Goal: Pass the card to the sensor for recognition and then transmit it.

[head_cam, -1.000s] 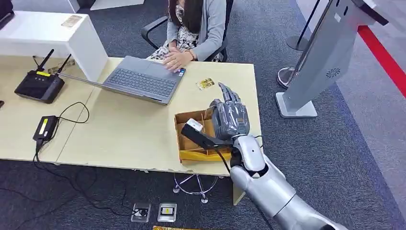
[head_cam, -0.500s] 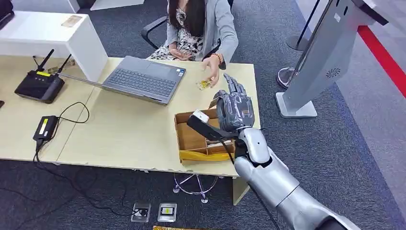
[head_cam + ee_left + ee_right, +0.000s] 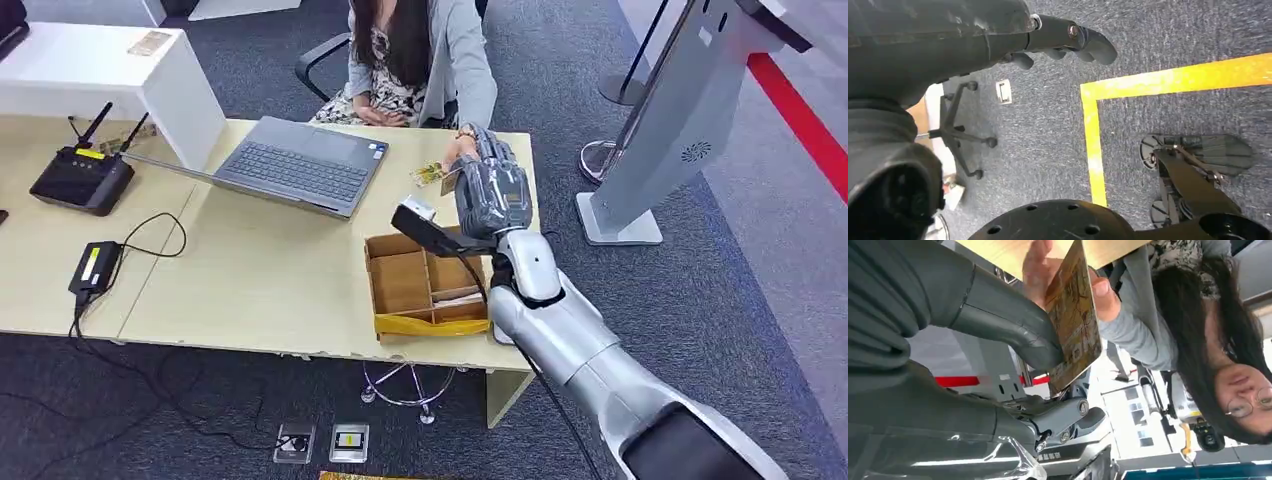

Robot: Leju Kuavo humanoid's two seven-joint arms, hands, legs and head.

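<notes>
One card at table's 1 o'clock corner, against right hand, person's hand also at it — thumb touches its face, closure cannot tell. Likely light, stiff, slick; pinch the flat faces near an edge. Left hand hangs, fingers curled, empty.
</notes>
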